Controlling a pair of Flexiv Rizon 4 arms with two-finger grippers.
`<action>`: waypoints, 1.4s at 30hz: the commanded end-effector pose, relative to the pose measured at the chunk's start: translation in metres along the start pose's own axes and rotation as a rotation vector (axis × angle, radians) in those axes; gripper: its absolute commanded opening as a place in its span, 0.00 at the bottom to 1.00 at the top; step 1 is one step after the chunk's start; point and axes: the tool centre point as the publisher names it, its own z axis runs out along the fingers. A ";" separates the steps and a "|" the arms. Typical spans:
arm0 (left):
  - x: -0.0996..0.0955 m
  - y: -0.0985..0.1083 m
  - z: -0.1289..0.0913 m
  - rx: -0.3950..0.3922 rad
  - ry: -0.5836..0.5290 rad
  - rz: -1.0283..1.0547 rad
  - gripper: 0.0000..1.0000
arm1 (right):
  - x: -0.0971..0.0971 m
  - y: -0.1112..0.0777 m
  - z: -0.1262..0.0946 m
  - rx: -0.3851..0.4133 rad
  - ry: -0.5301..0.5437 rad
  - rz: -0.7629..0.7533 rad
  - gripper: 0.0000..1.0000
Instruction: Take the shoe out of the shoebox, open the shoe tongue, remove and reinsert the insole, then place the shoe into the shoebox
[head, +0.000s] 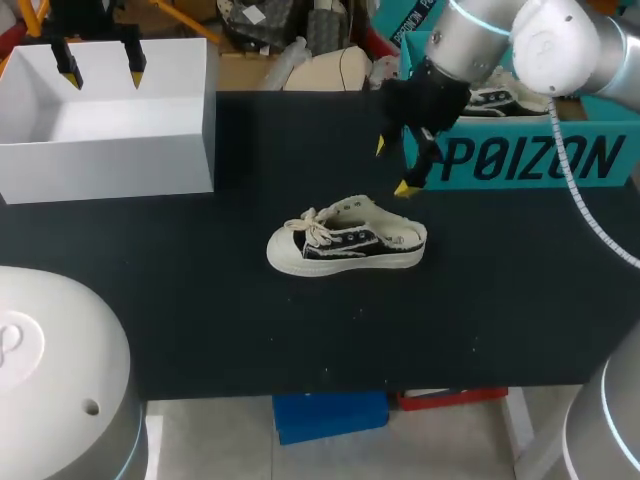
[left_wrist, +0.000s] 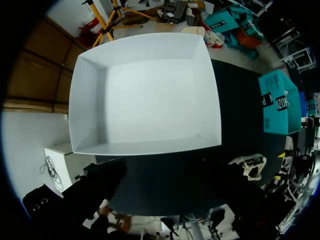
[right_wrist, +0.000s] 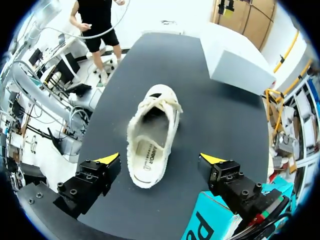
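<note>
A white low-top shoe with black side patches lies upright on the black table, toe toward the left. My right gripper hangs open just above and behind its heel, touching nothing. In the right wrist view the shoe lies under and ahead of the gripper, and its insole shows inside. The white shoebox stands open and empty at the back left. My left gripper hovers open over it. The left wrist view looks straight down into the shoebox.
A teal box stands at the back right, close behind my right gripper, with another shoe in it. From the left wrist view the shoe and the teal box show to the right of the shoebox.
</note>
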 end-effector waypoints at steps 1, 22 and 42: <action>0.001 0.001 0.000 -0.001 -0.003 -0.003 1.00 | 0.006 -0.005 0.002 -0.063 -0.029 0.000 1.00; 0.001 0.001 0.000 -0.001 -0.003 -0.003 1.00 | 0.006 -0.005 0.002 -0.063 -0.029 0.000 1.00; 0.001 0.001 0.000 -0.001 -0.003 -0.003 1.00 | 0.043 -0.039 0.021 -0.219 -0.176 0.067 1.00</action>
